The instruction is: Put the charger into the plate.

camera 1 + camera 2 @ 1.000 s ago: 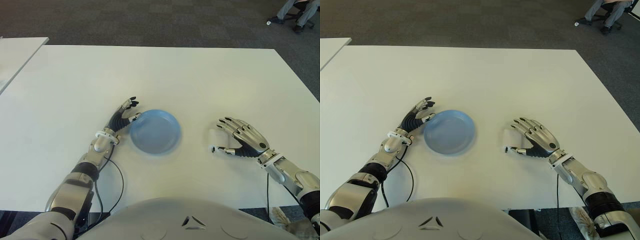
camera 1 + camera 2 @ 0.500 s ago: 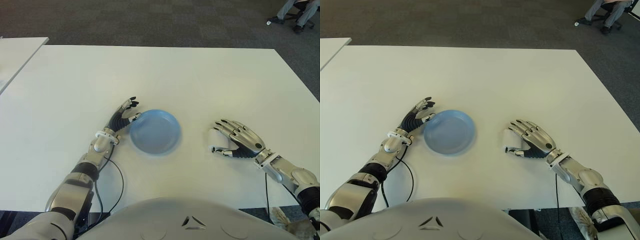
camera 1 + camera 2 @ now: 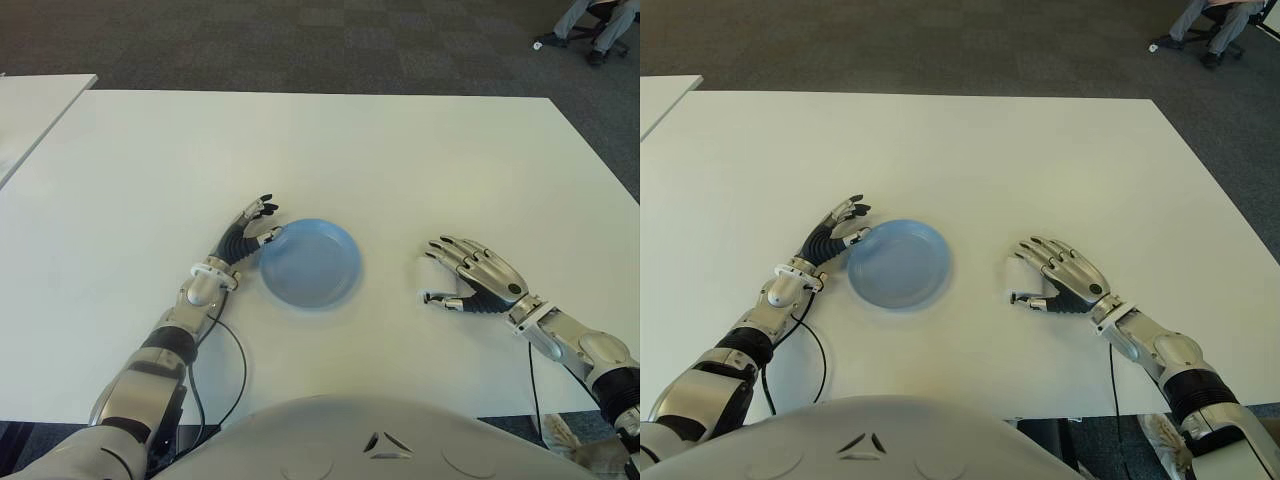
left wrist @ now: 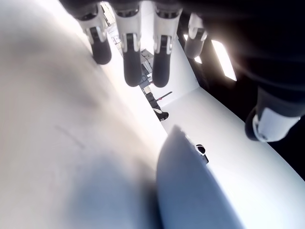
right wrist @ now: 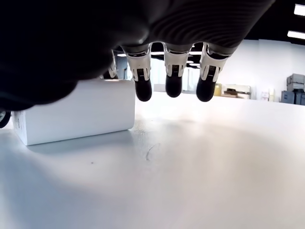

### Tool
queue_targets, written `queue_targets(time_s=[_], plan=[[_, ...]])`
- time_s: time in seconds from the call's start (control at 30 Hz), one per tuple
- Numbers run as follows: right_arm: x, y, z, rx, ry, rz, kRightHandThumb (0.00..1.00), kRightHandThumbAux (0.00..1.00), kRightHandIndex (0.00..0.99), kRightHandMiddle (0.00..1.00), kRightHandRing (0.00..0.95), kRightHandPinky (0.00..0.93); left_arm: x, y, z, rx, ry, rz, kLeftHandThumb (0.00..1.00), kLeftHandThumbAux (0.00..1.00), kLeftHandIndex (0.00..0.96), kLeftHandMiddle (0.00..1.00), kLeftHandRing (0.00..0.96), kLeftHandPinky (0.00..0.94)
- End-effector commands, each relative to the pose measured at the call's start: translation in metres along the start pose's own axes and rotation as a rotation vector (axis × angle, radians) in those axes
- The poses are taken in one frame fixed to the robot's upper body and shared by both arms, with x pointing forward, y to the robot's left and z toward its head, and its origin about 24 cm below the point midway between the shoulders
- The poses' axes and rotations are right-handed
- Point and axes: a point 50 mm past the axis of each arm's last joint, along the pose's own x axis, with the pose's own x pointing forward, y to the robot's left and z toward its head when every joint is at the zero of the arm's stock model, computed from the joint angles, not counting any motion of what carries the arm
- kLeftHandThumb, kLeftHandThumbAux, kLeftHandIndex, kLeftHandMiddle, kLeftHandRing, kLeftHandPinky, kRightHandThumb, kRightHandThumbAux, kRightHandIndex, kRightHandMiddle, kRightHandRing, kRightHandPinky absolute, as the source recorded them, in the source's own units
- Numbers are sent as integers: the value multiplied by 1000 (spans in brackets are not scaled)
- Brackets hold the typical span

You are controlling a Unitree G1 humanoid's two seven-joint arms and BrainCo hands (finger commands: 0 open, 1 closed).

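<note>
Here the charger (image 3: 1015, 278), a small white block, lies on the white table (image 3: 400, 150) between the fingers and thumb of the right hand (image 3: 478, 282), on the side toward the blue plate (image 3: 310, 263). The right hand hovers over it with fingers (image 5: 174, 86) extended and spread, grasping nothing; in the right wrist view the block sits left of the hanging fingertips, between them and the thumb, its long axis running across the fingers rather than along them. The thumb shows at the near side of the block. The right hand is the nearer one by far. The left hand (image 3: 250, 228) shows beside the plate's left rim, fingers relaxed and empty. The plate is well apart from the charger, to the robot's left of it.
</note>
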Motion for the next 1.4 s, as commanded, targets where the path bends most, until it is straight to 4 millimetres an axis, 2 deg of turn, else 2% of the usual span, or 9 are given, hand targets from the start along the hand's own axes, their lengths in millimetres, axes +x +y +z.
queue_targets(time_s=[0.03,0.7,1.03,1.1,1.2,1.23,1.33,1.37,1.4], plan=[[-2,5,-1,-38,-12,48,208,135,0,0,0,0,-30,-25,-33,-23,209,-129,0,466,70,208,207,159],[0,6,-3,-60,-10,100,176,151,0,0,0,0,-31,-25,-33,-19,203,-125,0,493,83,212,205,150],[0,7,-6,-45,4,108,178,180,16,4,14,72,-30,-25,-31,-26,187,-131,0,486,71,206,202,155],[0,5,-7,-45,3,116,201,215,71,42,53,108,-30,-25,-30,-24,183,-133,0,480,68,206,202,157],[1,3,-6,-46,-4,126,240,263,132,178,186,221,-30,-25,-30,-18,177,-135,0,471,63,209,208,160],[1,3,-6,-46,-6,129,245,268,139,194,202,235,-30,-25,-30,-16,176,-136,0,469,63,210,209,160],[1,2,-8,-35,-9,138,286,326,233,434,418,440,-30,-25,-29,-11,175,-137,0,467,61,213,210,152],[1,2,-8,-29,-11,140,291,332,244,459,440,461,-30,-25,-29,-11,174,-137,0,467,61,214,210,151],[1,2,-8,-24,-13,141,302,355,284,521,492,528,-30,-25,-29,-13,173,-138,0,469,61,214,210,152]])
